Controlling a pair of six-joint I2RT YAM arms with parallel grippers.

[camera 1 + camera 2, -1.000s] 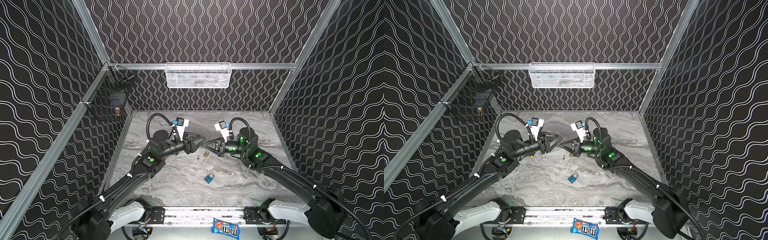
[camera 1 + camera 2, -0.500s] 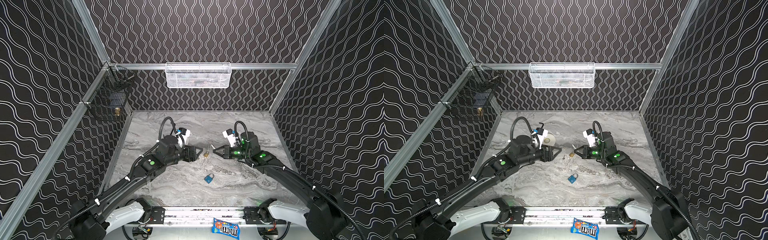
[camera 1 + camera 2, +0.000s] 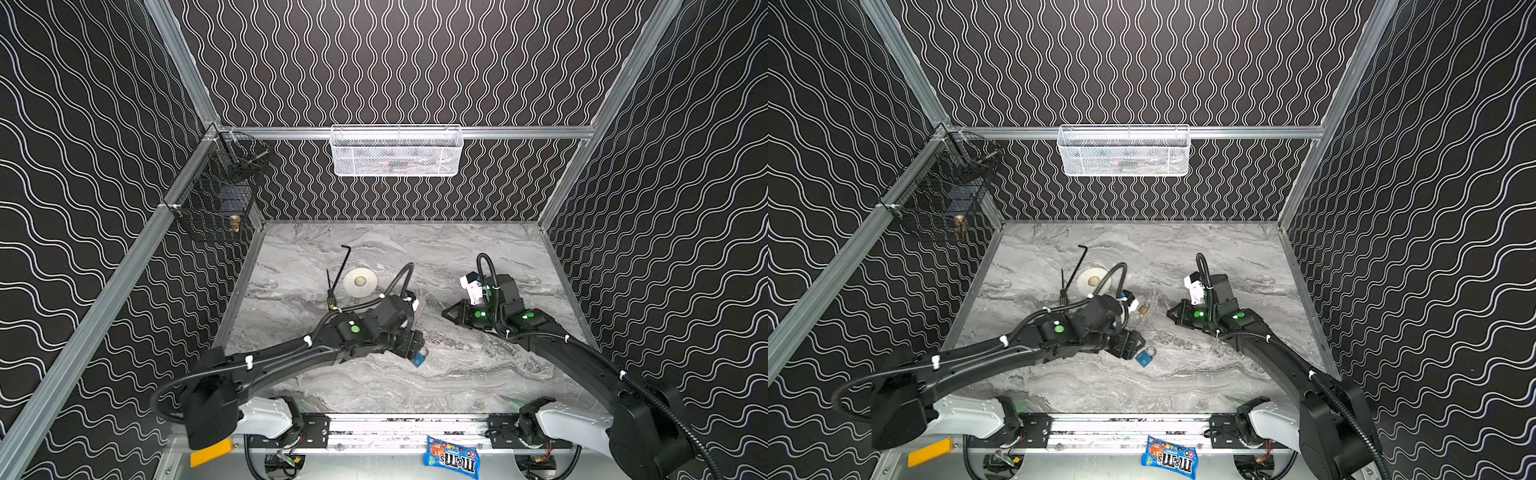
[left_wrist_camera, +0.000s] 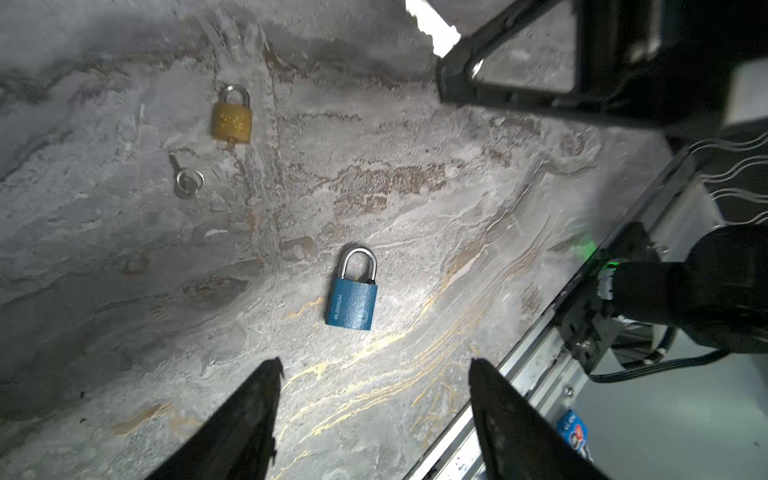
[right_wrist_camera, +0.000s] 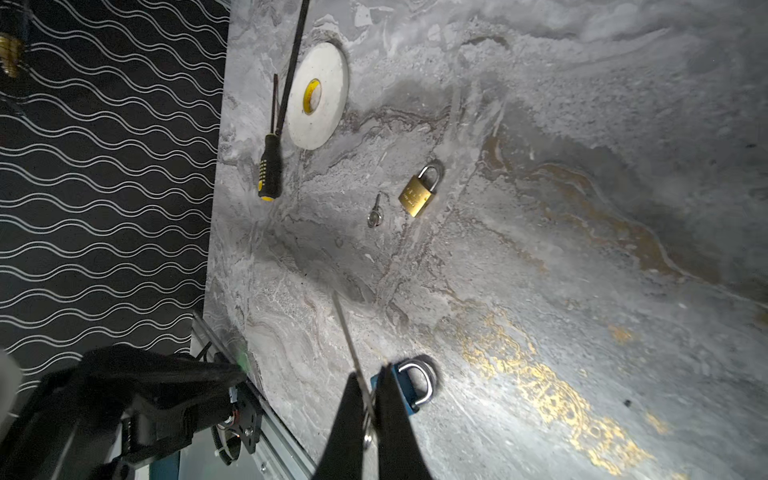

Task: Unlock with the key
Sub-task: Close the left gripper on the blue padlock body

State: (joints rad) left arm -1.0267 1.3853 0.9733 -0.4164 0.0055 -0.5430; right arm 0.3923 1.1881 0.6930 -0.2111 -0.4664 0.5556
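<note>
Small silver ring-headed key (image 4: pixel 185 183) lies flat on the veined grey marble tabletop (image 4: pixel 415 187), just beside a smooth brass padlock (image 4: pixel 232 118). Textured blue padlock (image 4: pixel 352 301), lettered seemingly BLOSSOM, lies near the left gripper (image 4: pixel 374 365), spread wide and empty. Right gripper (image 5: pixel 371 372) pinches a thin silvery strip (image 5: pixel 346 332). Blue bag (image 3: pixel 451 457) reads m&m's.

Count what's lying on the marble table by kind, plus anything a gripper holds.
Padlocks: 2, the blue padlock and the brass padlock
Keys: 2, the loose key and what looks like a held key, edge-on in the right gripper
screwdriver: 1
hex key: 1
tape roll: 1
Total: 7
</note>
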